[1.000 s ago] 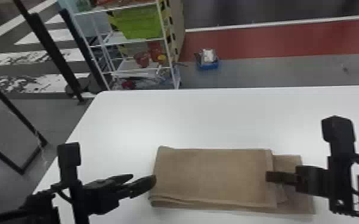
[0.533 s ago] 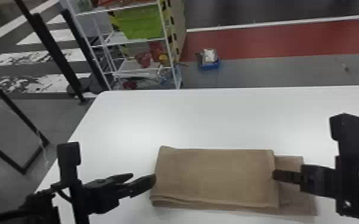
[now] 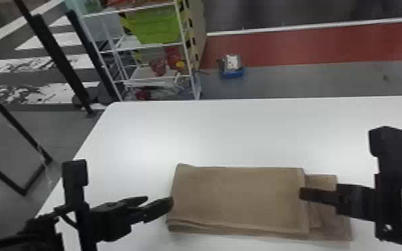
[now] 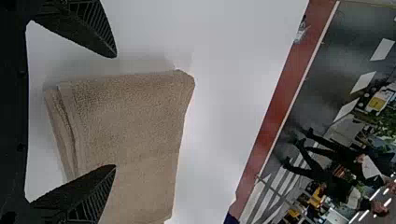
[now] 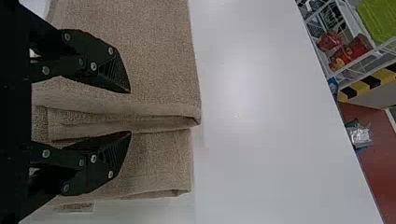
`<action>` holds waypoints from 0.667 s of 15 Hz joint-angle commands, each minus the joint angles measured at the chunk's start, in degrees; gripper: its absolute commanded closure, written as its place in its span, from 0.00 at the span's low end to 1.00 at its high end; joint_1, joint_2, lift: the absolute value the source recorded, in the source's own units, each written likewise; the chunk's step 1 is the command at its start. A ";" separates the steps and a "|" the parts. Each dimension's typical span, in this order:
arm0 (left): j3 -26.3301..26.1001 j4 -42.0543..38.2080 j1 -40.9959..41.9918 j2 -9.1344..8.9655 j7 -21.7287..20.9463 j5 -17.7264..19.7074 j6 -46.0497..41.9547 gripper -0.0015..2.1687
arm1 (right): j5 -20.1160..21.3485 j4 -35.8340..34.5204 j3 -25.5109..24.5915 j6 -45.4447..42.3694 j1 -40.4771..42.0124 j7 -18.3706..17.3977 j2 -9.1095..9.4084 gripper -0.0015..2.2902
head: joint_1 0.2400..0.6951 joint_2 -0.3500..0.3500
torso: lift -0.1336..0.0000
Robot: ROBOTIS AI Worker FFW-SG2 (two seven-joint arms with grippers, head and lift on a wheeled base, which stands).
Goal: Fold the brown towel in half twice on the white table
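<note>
**Folded Brown Towel (image 3: 237, 197) Laid Flat on White Tabletop (image 3: 243, 133)**

The towel's layers are stacked, with a lower layer exposed at the right end. At the left end, the left claw (image 3: 159, 201) is opened wide. Over the right end, the right claw (image 3: 303, 193) is also opened; a folded edge is seen between its parted fingers. Beyond the tabletop, a white rack (image 3: 187, 55) is seen.

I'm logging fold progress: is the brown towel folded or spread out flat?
Folded: the brown towel shows stacked layers along its near edge, with a lower layer sticking out on the right.
</note>
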 commanded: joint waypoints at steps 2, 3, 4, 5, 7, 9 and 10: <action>-0.01 -0.46 0.39 -0.24 0.00 -0.05 0.27 0.02 | 0.26 0.24 0.18 0.82 -0.44 -0.02 -0.09 0.11 | 1.00 0.83 | 0.07; -0.10 -0.64 0.47 -0.24 0.00 0.04 0.45 0.02 | 0.78 0.33 0.80 0.82 -0.71 -0.02 0.00 0.11 | 1.00 0.82 | 0.07; -0.10 -0.90 0.56 -0.24 0.00 0.04 0.45 0.02 | 0.87 0.42 1.32 0.82 -0.88 -0.11 0.05 0.11 | 1.00 0.82 | 0.07; -0.10 -1.08 0.83 -0.24 0.00 0.04 0.45 0.02 | 0.87 0.42 2.03 0.82 -1.15 -0.81 0.05 0.11 | 1.00 0.83 | 0.07; 0.08 -1.08 1.18 -0.24 -0.18 0.13 0.45 0.02 | 0.96 1.21 2.99 0.82 -1.32 -1.25 0.05 0.11 | 1.00 0.83 | 0.07; 0.52 -1.08 1.44 -0.24 -0.27 0.39 0.45 0.02 | 1.40 2.70 3.70 0.82 -1.50 -1.25 0.05 0.16 | 1.00 0.85 | 0.07; 0.60 -1.08 1.53 -0.24 -0.44 0.48 0.27 0.02 | 1.75 2.96 4.05 0.82 -1.50 -1.25 0.05 0.16 | 1.00 0.85 | 0.07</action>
